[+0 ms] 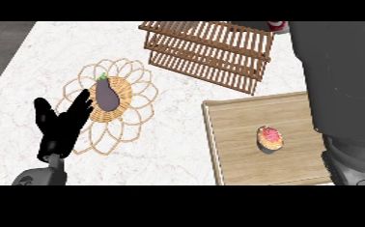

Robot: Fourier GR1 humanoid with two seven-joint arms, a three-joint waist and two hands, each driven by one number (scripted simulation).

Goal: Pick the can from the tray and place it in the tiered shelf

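The robot's black left hand stands at the lower left, fingers straight and spread, holding nothing — its fingertips overlap the rim of a woven wicker trivet with looped petals, where a dark purple eggplant lies at the centre. The small round can with a pink-and-red top lies on the light wooden tray at the right, apart from the hand. Beyond it, the slatted wooden tiered shelf sits on the white marble counter. A broad grey forearm covers the right edge — its hand is hidden, so nothing can be told of it.
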